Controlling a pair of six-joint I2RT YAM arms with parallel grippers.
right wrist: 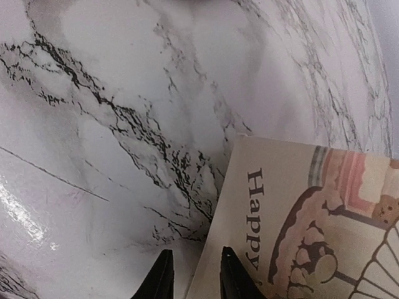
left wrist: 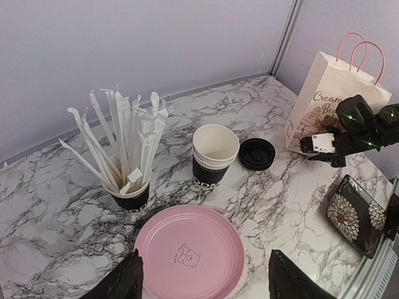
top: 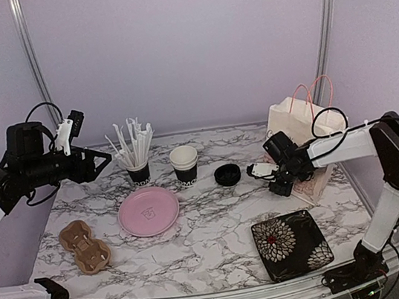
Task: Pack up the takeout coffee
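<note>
Your left gripper [top: 102, 164] hangs high over the back-left of the surface [top: 218, 222], well apart from everything. In the left wrist view, the left gripper [left wrist: 205, 258] has its jaws wide with nothing between them, and the dark fingers [left wrist: 128, 280] frame the near rim of the pink plate [left wrist: 187, 252].

The takeout coffee: two cups [top: 184, 165] nested one in the other. They stand upright and open-topped on the surface at back centre. The wrist view shows the cups [left wrist: 212, 156] with black sides and pale insides, lids not on. The black lid [top: 227, 174] lies flat on the surface just to their right. In the wrist view I cannot tell whether the lid [left wrist: 256, 154] is one piece or a stack. The cup of white sticks [top: 136, 163] stands just left of the cups. The pink plate [top: 149, 211] lies in front of both.

Your right gripper [top: 278, 181] is low at the foot of the paper bag [top: 301, 123], which stands at back right. In the right wrist view the right gripper [right wrist: 194, 268] has its jaws narrow, with a slim gap showing. The printed bag's [right wrist: 299, 218] edge runs down into that gap. One fingertip is over marble, the other over the bag. I cannot tell whether either touches the paper, and no grip shows.

The brown carrier [top: 84, 246] lies at front left. The black flowered plate [top: 287, 245] lies at front right. Both are well apart from the cups.
</note>
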